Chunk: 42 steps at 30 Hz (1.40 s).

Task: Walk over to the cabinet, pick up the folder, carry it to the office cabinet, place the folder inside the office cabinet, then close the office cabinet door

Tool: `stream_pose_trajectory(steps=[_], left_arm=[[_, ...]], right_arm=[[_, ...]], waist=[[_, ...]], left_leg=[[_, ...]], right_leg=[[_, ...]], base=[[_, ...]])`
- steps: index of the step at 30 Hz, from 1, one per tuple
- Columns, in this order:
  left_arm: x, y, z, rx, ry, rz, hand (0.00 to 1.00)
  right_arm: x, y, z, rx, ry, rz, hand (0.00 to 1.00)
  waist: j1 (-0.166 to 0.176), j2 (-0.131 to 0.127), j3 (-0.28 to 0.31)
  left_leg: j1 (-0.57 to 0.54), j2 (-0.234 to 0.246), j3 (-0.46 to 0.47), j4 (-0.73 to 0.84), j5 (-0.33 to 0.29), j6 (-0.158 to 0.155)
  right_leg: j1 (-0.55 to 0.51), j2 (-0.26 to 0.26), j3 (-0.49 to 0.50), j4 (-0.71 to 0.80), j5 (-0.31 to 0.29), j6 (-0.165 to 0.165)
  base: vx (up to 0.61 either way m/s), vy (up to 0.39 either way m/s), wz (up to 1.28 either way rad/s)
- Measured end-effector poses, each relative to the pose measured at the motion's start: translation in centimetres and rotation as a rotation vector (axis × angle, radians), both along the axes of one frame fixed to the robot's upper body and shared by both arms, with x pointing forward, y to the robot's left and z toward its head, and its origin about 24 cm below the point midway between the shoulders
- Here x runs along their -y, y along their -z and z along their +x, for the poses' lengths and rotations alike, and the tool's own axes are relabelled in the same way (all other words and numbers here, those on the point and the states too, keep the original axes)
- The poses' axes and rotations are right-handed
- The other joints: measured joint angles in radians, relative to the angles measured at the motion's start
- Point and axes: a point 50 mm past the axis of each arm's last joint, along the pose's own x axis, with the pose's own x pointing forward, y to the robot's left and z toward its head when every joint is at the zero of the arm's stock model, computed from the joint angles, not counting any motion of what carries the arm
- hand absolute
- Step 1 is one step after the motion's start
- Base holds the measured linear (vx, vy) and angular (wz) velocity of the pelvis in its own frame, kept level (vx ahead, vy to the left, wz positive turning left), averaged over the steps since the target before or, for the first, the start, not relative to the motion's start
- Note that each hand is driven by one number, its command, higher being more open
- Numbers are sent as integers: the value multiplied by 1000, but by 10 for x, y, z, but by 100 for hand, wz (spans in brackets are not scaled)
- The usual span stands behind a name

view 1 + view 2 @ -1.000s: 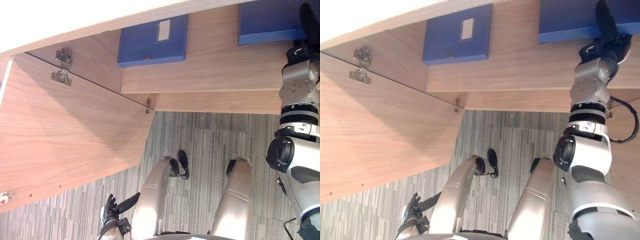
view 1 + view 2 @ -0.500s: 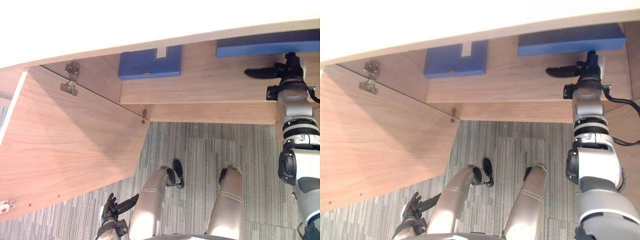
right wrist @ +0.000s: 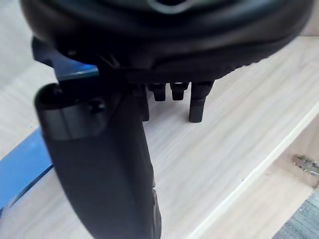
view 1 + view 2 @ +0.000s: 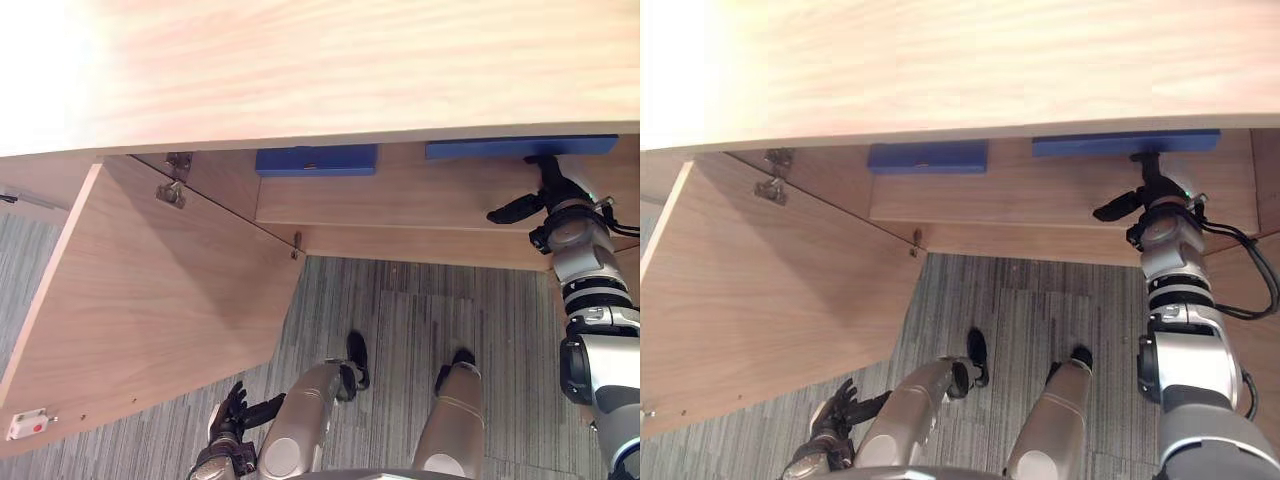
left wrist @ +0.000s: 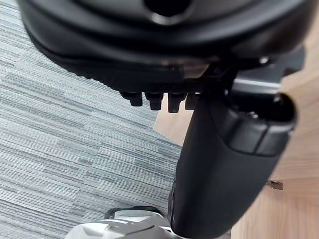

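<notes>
Right hand [image 4: 550, 190] is in the office cabinet [image 4: 350, 70] now, fingers [image 3: 197, 107] straight and loose, thumb standing out to the side, nothing in its grasp. Bare pale shelf [image 4: 400, 195] shows under the fingertips. They point at the near edge of the folder [image 4: 520, 147], which lies flat and blue on that shelf, tucked under the cabinet's top. I cannot tell whether hand and folder actually touch.

Further along the same shelf, toward the robot's left and well apart, lies a second blue folder [image 4: 316, 160], also flat. There's a small reddish mark on its near edge, too small to read.

The cabinet door [image 4: 150, 300] on the left hangs wide open, its inner face toward us, with 2 metal hinges: the upper hinge [image 4: 176, 188] and the lower hinge [image 4: 297, 241]. A small white catch [image 4: 26, 424] with a red dot sits at the door's low outer corner.

Left hand [image 4: 232, 408] hangs low beside the robot, clear of that door, fingers relaxed and spread, holding nothing.

Underfoot, grey striped carpet [image 4: 420, 300] runs right up to the cabinet's base. It's light wood all round.
</notes>
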Motion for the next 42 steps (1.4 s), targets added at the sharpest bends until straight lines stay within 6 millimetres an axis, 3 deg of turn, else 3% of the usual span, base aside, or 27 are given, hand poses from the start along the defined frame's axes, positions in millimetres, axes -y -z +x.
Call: stream_pose_trajectory(steps=[2, 4, 8, 14, 15, 19, 24, 26, 27, 30, 31, 33, 36, 39, 42], left_arm=[[0, -1, 0, -1, 15, 6, 100], [0, -2, 1, 5, 32, 19, 100], [1, -4, 5, 14, 70, 51, 100], [3, -4, 8, 8, 106, 89, 100], [3, -5, 10, 14, 81, 84, 100], [23, -2, 10, 12, 54, 25, 100], [14, 2, 7, -26, -10, 31, 100], [12, 5, 3, -52, -25, 31, 100], [10, 6, 3, -63, -15, 42, 100], [6, 6, 3, -70, -25, 54, 100], [6, 6, 3, -74, -28, 51, 100], [10, 11, 1, -112, 4, 55, 100], [7, 14, 1, -142, 54, 90, 100], [14, 14, 9, -140, 100, 96, 100], [19, 13, 18, -135, 101, 96, 100]], right_arm=[[-8, 10, 1, -52, -31, -39, 100], [-21, 37, -1, -180, -78, -156, 100], [-34, 50, -2, -241, -98, -349, 100], [-57, 80, -6, -323, -141, -382, 100], [-57, 84, -8, -336, -146, -376, 100], [-58, 109, -20, -449, -159, -335, 100], [-69, 153, -46, -602, -200, -288, 100], [-81, 167, -53, -663, -255, -291, 100], [-90, 176, -60, -689, -289, -283, 100], [-105, 192, -73, -726, -345, -220, 100], [-107, 193, -74, -726, -356, -208, 100], [-109, 197, -79, -722, -363, -167, 100], [-108, 203, -85, -696, -332, -51, 100], [-97, 226, -109, -630, -131, 296, 100], [-105, 258, -146, -598, 96, 636, 100]], waist=[[-1, -1, -3], [1, -6, -21], [-7, -1, -26], [-9, -6, -39], [-13, -7, -43], [-22, -14, -83], [-27, -44, -97], [-23, -42, -105], [-25, -51, -112], [-24, -75, -133], [-24, -75, -137], [-32, -72, -166], [-30, -89, -203], [-44, -99, -228], [-60, -105, -232]], left_leg=[[36, -1, -3, -56, 26, -2], [67, -2, -7, -121, 56, -8], [110, 1, -19, -211, 102, -19], [191, 35, -3, -292, 132, -52], [205, 36, -3, -298, 137, -70], [242, 42, -1, -303, 140, -79], [277, 78, 12, -174, 78, -132], [284, 128, 28, -107, 1, -89], [283, 150, 36, -72, -31, -98], [274, 182, 15, 2, -105, -137], [274, 184, 0, 14, -122, -138], [277, 198, -33, 33, -141, -108], [304, 196, -83, -5, -120, -69], [378, 185, -53, -96, -98, -48], [452, 173, -13, -181, -67, -50]], right_leg=[[32, 7, -14, -41, 17, -1], [51, 15, -27, -75, 29, -6], [78, 30, -46, -116, 46, -14], [138, 75, -52, -171, 63, -30], [151, 75, -55, -175, 63, -30], [192, 78, -66, -188, 63, -30], [274, 107, -49, -208, 59, -46], [287, 159, -22, -211, 58, -59], [291, 186, -3, -214, 62, -65], [295, 255, 46, -259, 92, -86], [299, 271, 60, -276, 105, -88], [326, 319, 92, -355, 155, -85], [349, 353, 152, -448, 218, -83], [364, 355, 182, -461, 226, -82], [380, 357, 213, -460, 230, -87]], base=[[97, 6, -5], [67, -10, -1], [43, -25, 0], [35, -25, -16], [20, -29, -4], [0, 0, -1], [-34, -34, -21], [-59, -33, -67], [-34, -21, -65], [-3, 8, -70], [51, 84, -92], [65, 82, -71], [199, 58, -82], [64, 22, -35], [37, 7, -38]])
